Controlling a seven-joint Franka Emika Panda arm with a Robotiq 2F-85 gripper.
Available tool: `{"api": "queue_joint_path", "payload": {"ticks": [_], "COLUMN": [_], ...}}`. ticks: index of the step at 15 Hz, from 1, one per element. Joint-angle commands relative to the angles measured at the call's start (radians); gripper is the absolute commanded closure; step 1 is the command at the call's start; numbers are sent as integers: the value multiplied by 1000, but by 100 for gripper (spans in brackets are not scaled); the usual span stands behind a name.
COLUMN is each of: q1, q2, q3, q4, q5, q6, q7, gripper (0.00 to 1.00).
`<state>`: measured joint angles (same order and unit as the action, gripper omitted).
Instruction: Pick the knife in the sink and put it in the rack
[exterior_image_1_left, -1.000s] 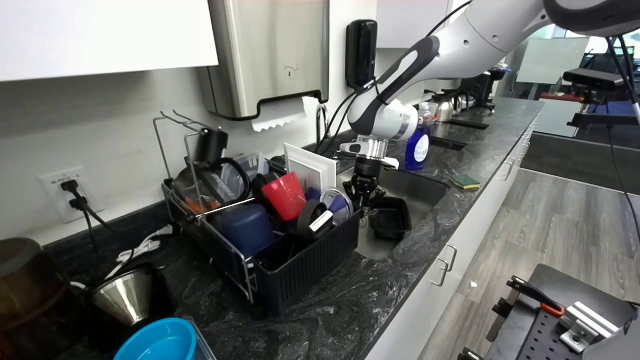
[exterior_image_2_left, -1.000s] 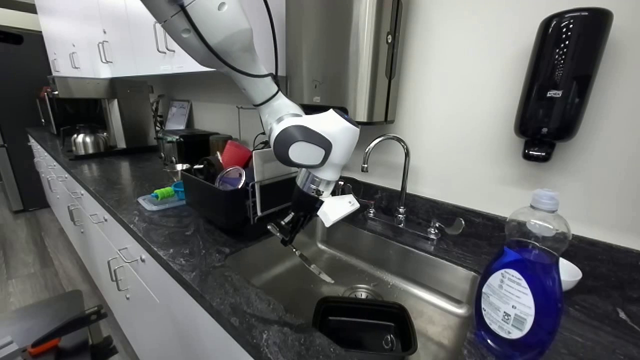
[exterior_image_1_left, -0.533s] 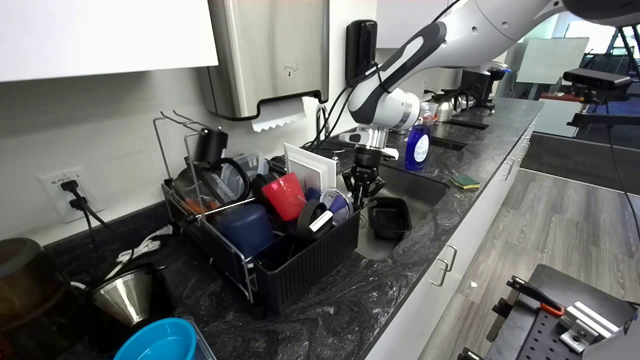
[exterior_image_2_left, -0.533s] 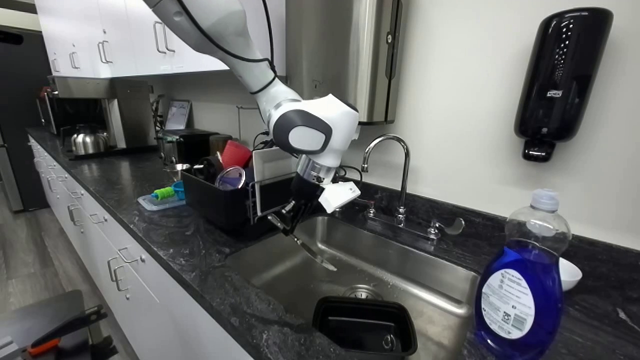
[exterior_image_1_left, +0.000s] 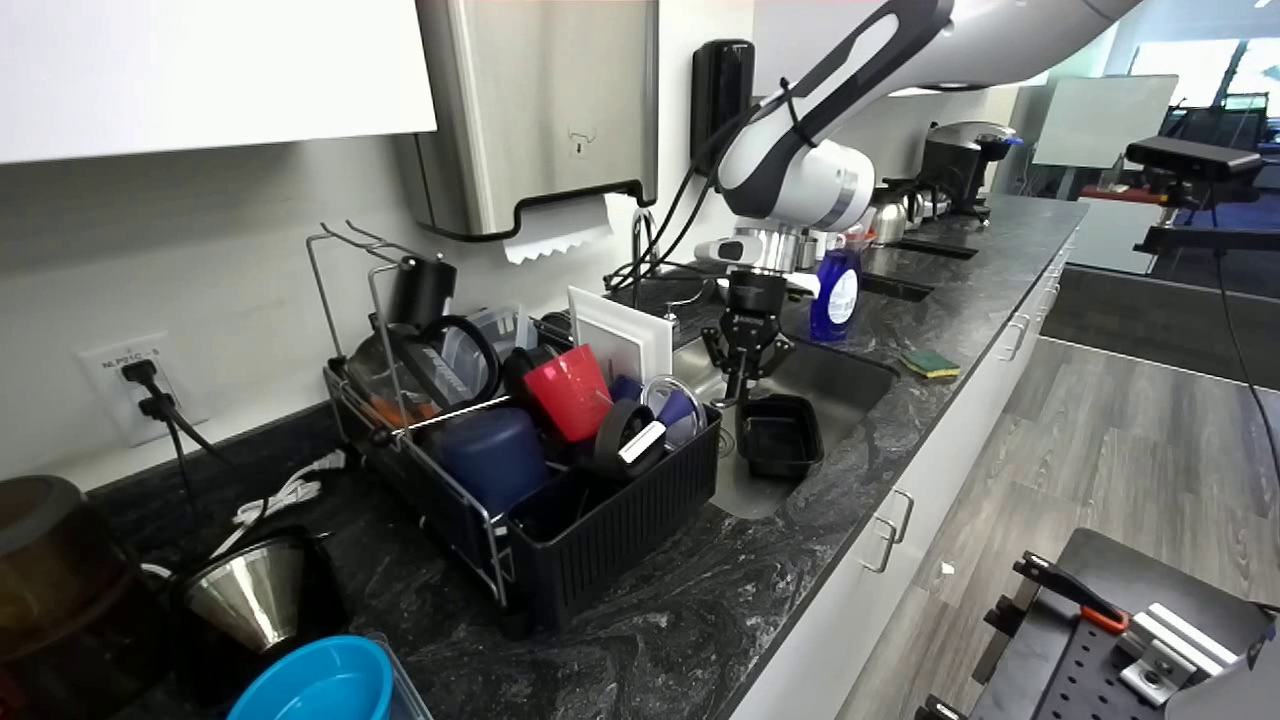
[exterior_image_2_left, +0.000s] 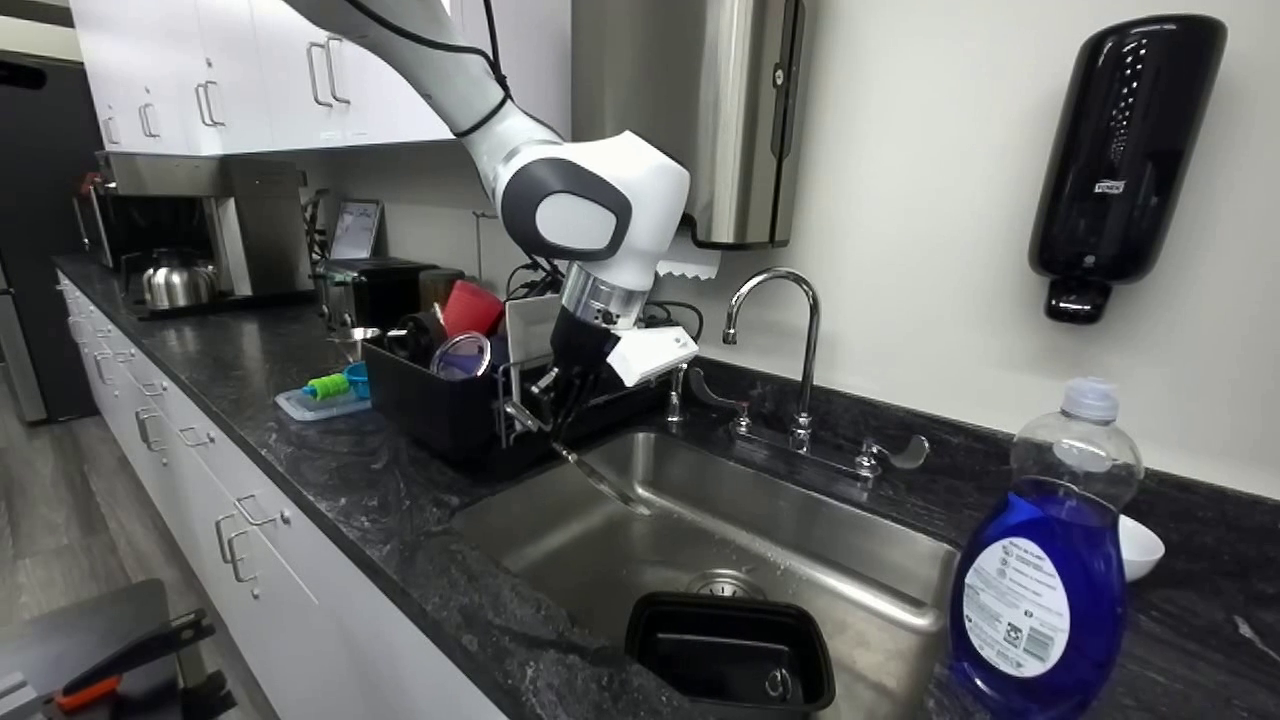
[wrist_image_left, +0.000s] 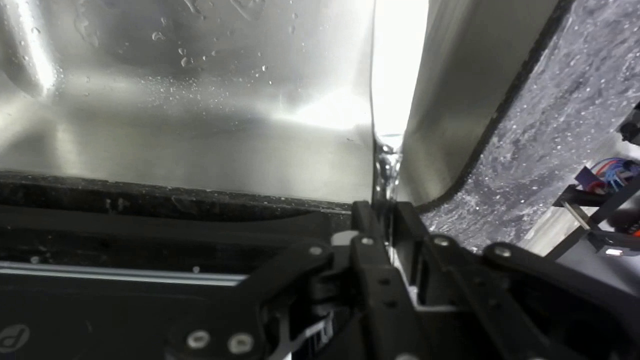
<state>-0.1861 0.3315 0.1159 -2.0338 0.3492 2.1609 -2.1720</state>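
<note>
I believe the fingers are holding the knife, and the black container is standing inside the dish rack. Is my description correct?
Not fully: the black container is in the sink, not in the dish rack; both exterior views show this. The fingers are indeed holding the knife, as the wrist view shows.

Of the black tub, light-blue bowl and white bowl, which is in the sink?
The rectangular black tub, by the drain, is in the sink; the light-blue bowl and white bowl are outside it.
</note>
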Motion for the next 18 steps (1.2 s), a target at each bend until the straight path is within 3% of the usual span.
{"api": "queue_joint_path", "payload": {"ticks": [1,9,18], "q1": [24,35,9], "q2": [-40,26,-76], "q3": [-23,-20,-18], "q4": [-46,-1,-48], "q5": [-14,-15,100], "q6": [-3,-13,-8], "q7": [-2,4,-65], "gripper": [96,96,96]}}
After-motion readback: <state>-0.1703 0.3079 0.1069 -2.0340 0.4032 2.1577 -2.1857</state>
